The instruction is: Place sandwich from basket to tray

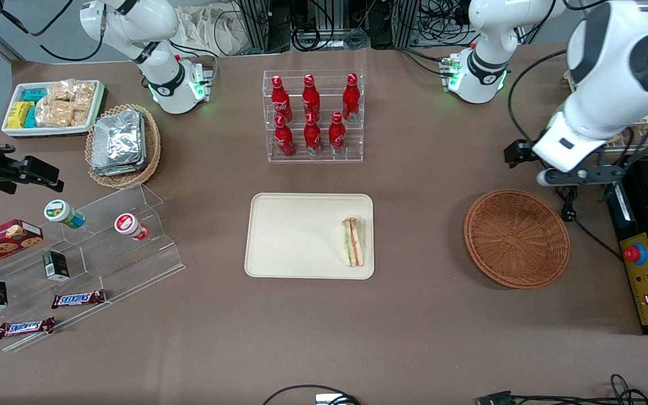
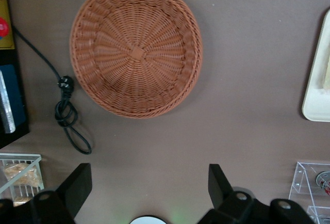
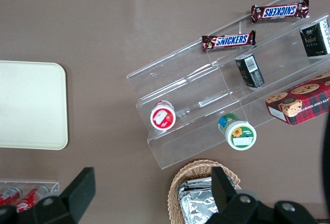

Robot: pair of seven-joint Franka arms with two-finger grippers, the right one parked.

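1. In the front view, you are looking at the sandwich (image 1: 353, 242) lying flat on the tray (image 1: 296, 236), close to the tray edge that is nearest the basket (image 1: 517, 238). The basket is sitting on the brown table (image 1: 414, 326) toward the working arm's end, well apart from the tray, and nothing is lying in it. The gripper (image 1: 577, 175) is hanging above the table, a little farther from the front camera than the basket. You are not seeing its fingers well here. A rack of red bottles (image 1: 313, 115) is standing farther from the camera than the tray.

2. In the left wrist view, you are looking down at the basket (image 2: 136, 47) with nothing in it. The gripper (image 2: 149, 185) is holding its two dark fingers (image 2: 77, 185) wide apart, and nothing is sitting between them. A rim of the tray (image 2: 315, 87) is peeking in at the edge. A black cord (image 2: 64, 113) is lying on the table just beside the basket.

3. In the right wrist view, you are seeing a bare corner of the tray (image 3: 31, 105), near a clear stepped shelf (image 3: 206, 100) holding snack bars and small cups.
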